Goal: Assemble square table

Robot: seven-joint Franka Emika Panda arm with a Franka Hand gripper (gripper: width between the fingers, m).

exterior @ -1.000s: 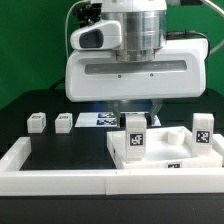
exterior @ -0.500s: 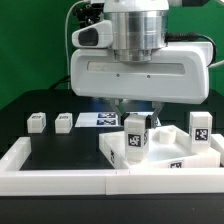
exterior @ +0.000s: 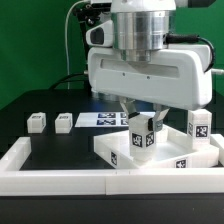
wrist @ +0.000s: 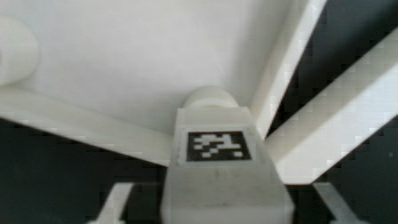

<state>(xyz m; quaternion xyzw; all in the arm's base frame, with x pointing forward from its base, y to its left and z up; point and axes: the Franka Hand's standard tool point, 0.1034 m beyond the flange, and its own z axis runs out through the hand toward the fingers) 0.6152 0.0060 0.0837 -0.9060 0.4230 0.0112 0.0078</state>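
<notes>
The square tabletop slab (exterior: 170,158) lies flat against the white rim wall at the front right. One white tagged leg (exterior: 203,128) stands on its far right corner. My gripper (exterior: 142,118) is shut on another leg (exterior: 143,137) and holds it upright on the slab's left part. In the wrist view this leg (wrist: 217,150) sits between my fingers (wrist: 128,200), with the slab (wrist: 125,60) beyond it. Two more legs (exterior: 37,122) (exterior: 65,121) lie loose on the black mat at the left.
The marker board (exterior: 103,119) lies flat on the mat behind the slab. The white rim wall (exterior: 60,181) runs along the front and up the exterior view's left side. The arm's wide body hangs over the middle and right.
The arm has moved toward the exterior view's right with the leg in its grip. The slab has turned, its far left corner now further left.
</notes>
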